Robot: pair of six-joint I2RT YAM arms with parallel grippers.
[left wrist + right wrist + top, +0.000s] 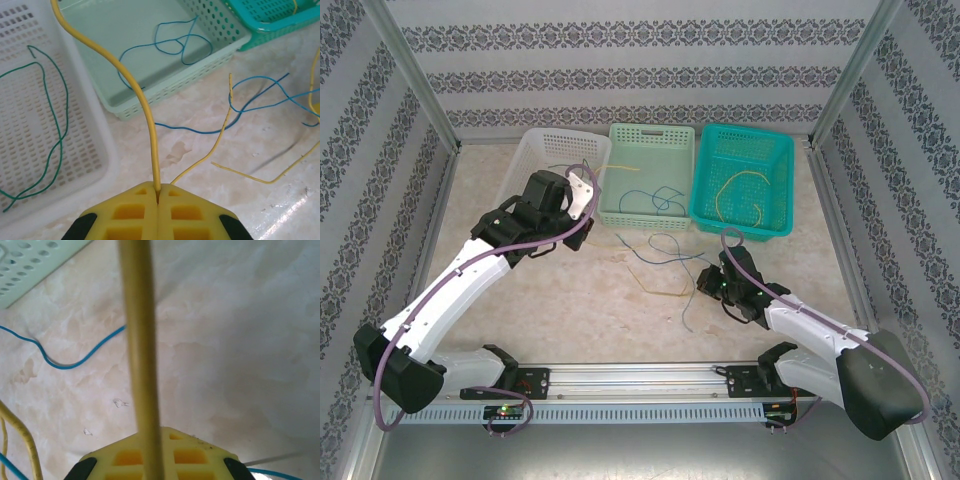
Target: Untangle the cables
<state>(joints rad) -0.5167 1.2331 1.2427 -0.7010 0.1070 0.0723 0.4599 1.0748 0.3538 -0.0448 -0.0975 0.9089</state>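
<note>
My left gripper (158, 192) is shut on a yellow cable (145, 107) that rises from its tips toward the upper left. It hovers in front of the white basket (542, 150), and the top view shows the left gripper (573, 238) there. My right gripper (155, 434) is shut on another yellow cable (141, 340), blurred and close to the lens. In the top view the right gripper (706, 282) sits low over the table. Loose blue cables (260, 95) and a yellow cable (220, 140) lie crossed on the table (620, 310).
A green cable (55, 135) lies in the white basket (20, 90). A blue cable (175, 42) lies in the light green basket (650, 215). The teal basket (775, 225) holds a yellow cable (735, 185). Metal frame posts and patterned walls close in the table.
</note>
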